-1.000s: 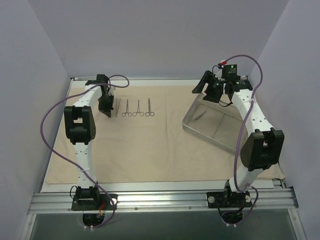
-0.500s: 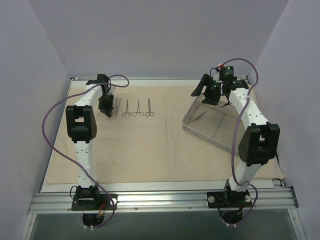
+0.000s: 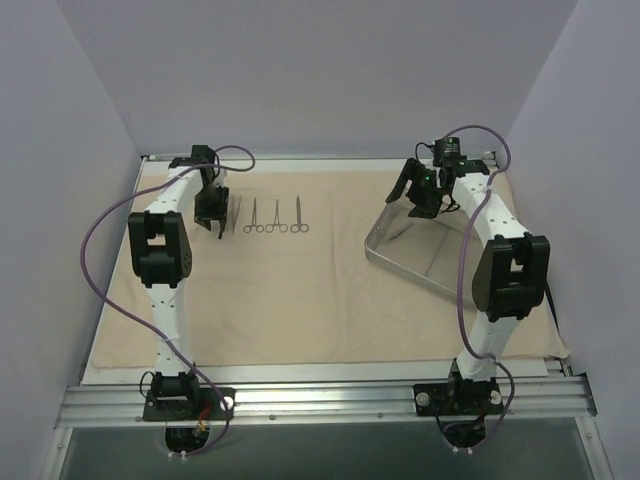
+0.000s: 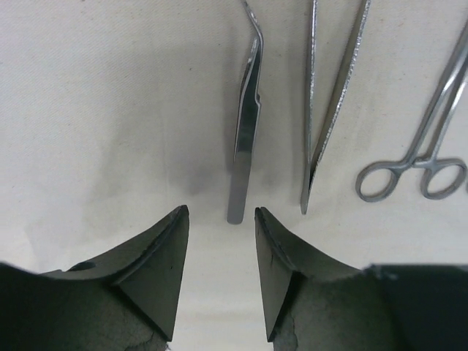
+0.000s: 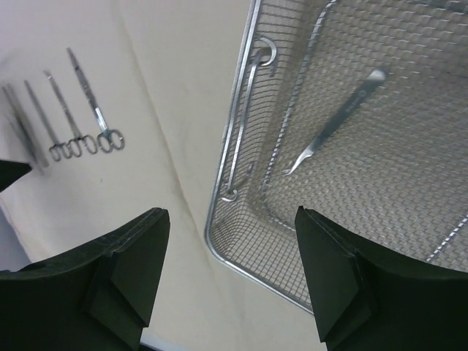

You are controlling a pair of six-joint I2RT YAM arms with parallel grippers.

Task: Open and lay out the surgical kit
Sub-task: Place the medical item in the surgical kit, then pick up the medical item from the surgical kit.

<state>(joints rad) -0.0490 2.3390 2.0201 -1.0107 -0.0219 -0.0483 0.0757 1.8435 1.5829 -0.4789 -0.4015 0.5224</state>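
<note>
- The beige cloth wrap [image 3: 320,290] is spread flat over the worktop [image 3: 560,368]; it covers nearly all of it
- Towards the far left of the cloth lies a row of slim metal instruments, side by side and apart from one another; the bent tweezers [image 4: 245,124] are leftmost, the straight tweezers [image 4: 329,102] next, then the ring-handled forceps [image 4: 424,153] and more ring-handled pieces beyond
- The left hand [image 4: 219,212] hangs low over the cloth just at the near end of the bent tweezers; its fingers [image 4: 157,256] are parted with bare cloth between them, so it is released and grips nothing
- The tray [image 3: 410,272], which shows as wire mesh from the right wrist, sits on the right side of the cloth, turned at an angle to the worktop's edge
- One slim instrument [image 5: 333,124] lies on the mesh floor near the tray's far-left corner
- The right hand [image 5: 230,219] hovers above that corner; its fingers [image 5: 329,278] are spread wide, released, touching nothing
</note>
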